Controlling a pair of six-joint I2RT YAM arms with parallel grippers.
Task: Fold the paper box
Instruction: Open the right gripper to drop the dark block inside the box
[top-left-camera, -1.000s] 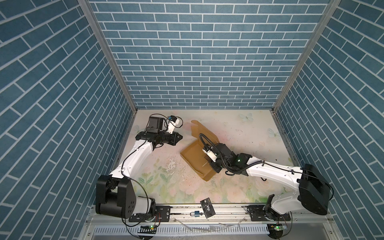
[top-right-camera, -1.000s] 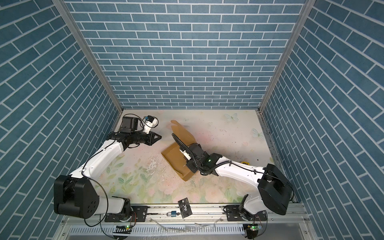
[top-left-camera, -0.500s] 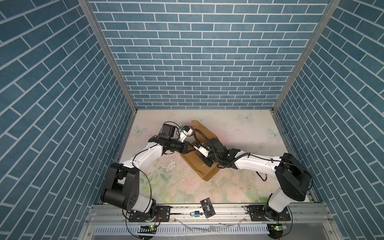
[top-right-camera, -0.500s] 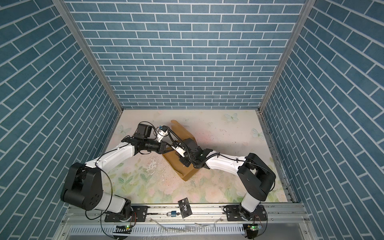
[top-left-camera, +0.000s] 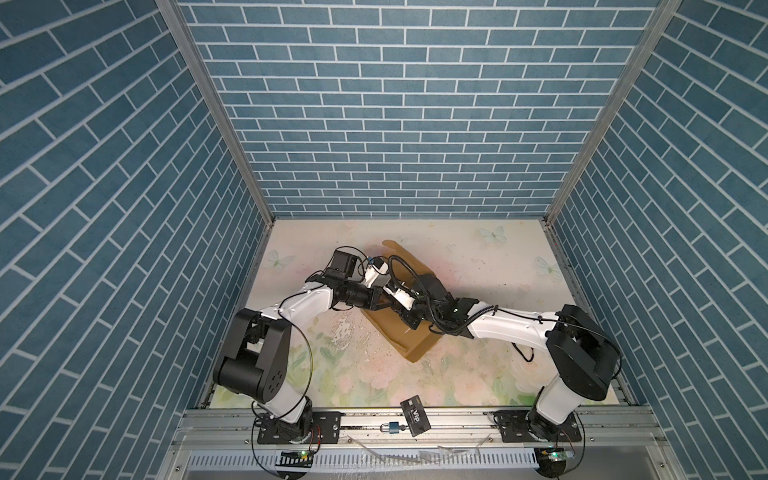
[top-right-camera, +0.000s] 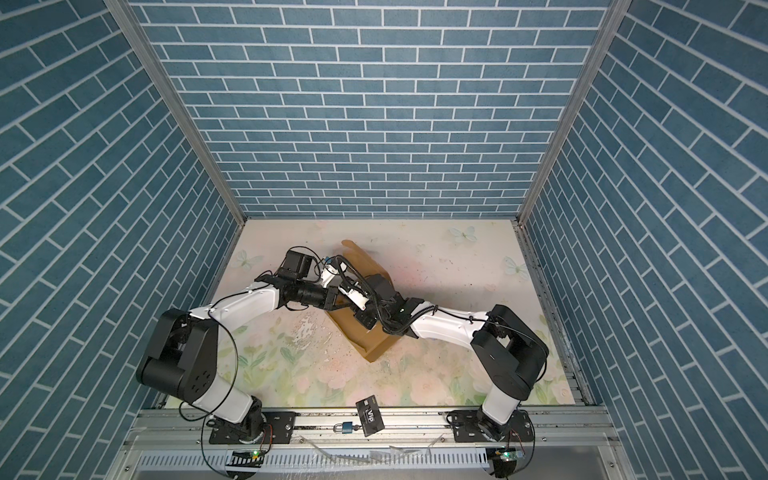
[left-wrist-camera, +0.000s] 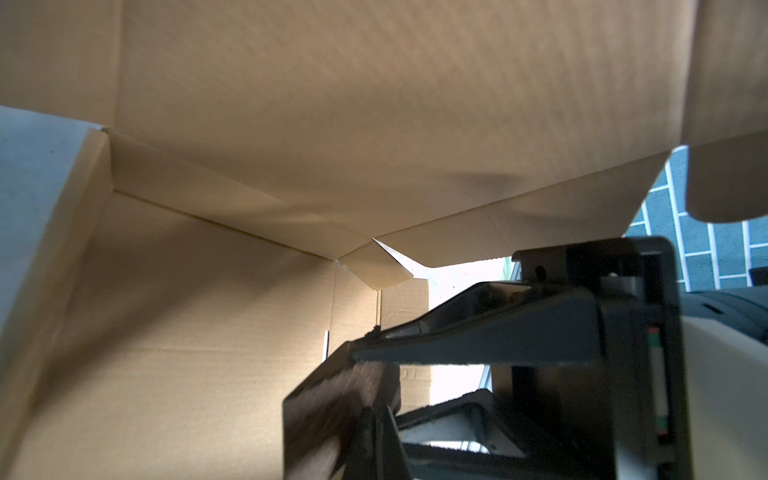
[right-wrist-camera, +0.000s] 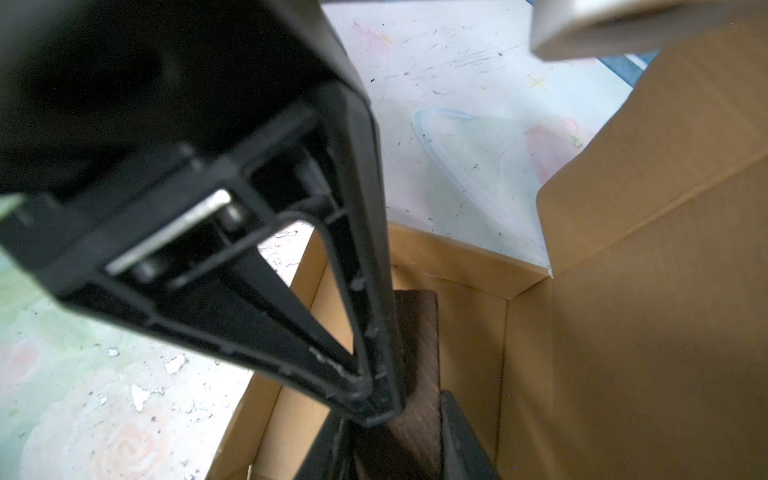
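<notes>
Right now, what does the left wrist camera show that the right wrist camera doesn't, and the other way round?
Only the left wrist view shows the right gripper side-on. Only the right wrist view shows the table with its painted flowers and flaked patches, and the shut left gripper from outside. Both show the paper box from inside and the dark brown block that the right gripper holds.

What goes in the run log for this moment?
step: fold paper box | left gripper: shut, tip by dark block inside box | right gripper: shut on dark block | lid flap: raised
</notes>
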